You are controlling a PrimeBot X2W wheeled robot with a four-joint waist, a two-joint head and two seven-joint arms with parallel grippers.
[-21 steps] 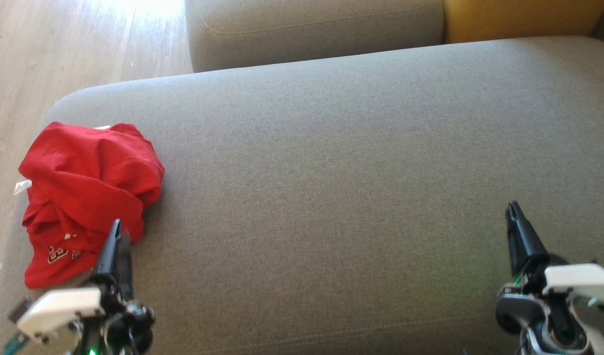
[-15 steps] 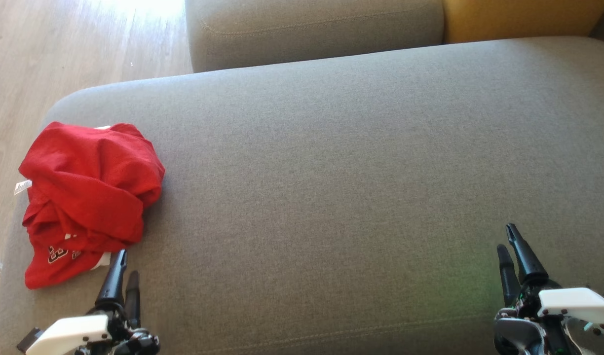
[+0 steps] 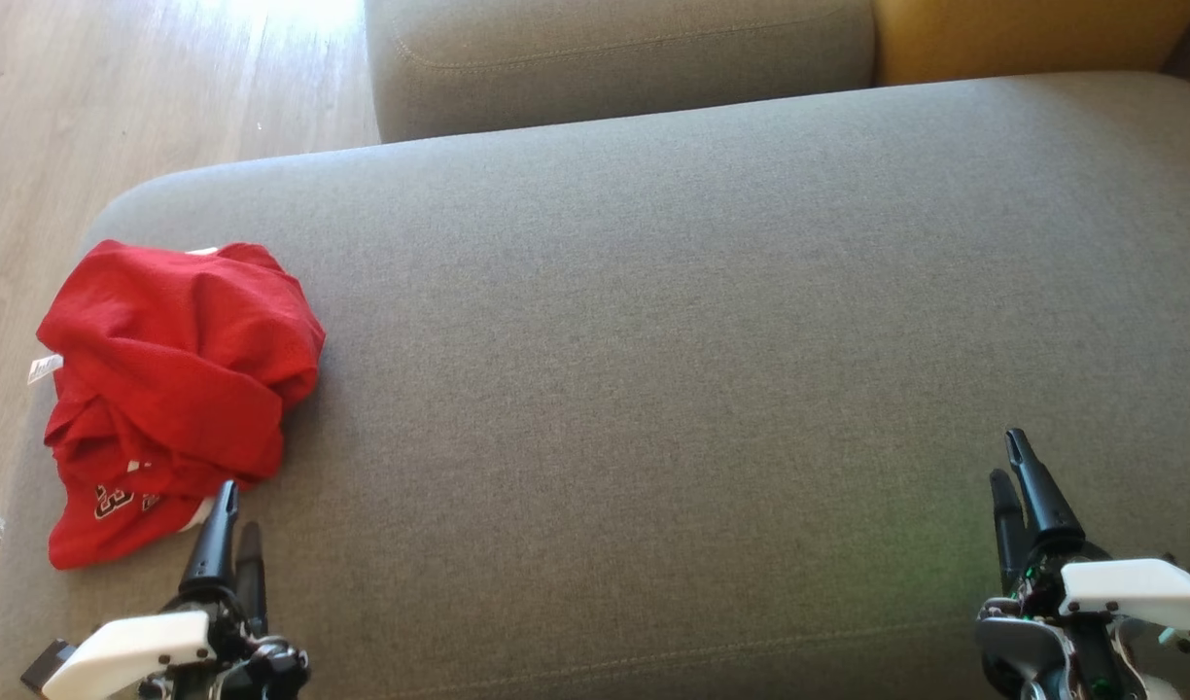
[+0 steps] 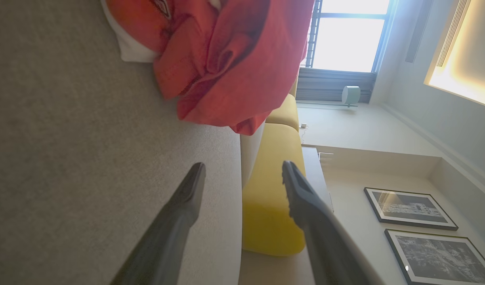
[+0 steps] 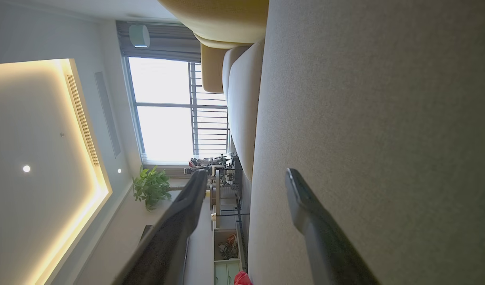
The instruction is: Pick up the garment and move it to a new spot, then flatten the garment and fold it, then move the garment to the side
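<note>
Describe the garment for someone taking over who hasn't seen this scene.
Start at the big grey seat cushion across the head view. At its left end, just ahead of the left gripper, lies the garment, a crumpled heap. It is bright red against grey, with a small white tag on its left edge.

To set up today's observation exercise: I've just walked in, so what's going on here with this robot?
Nothing is being held right now. A crumpled red shirt lies at the left end of a grey sofa cushion. The robot's left gripper hovers just short of the shirt, jaws open and empty. The right gripper is far off over bare cushion, jaws open too.
</note>
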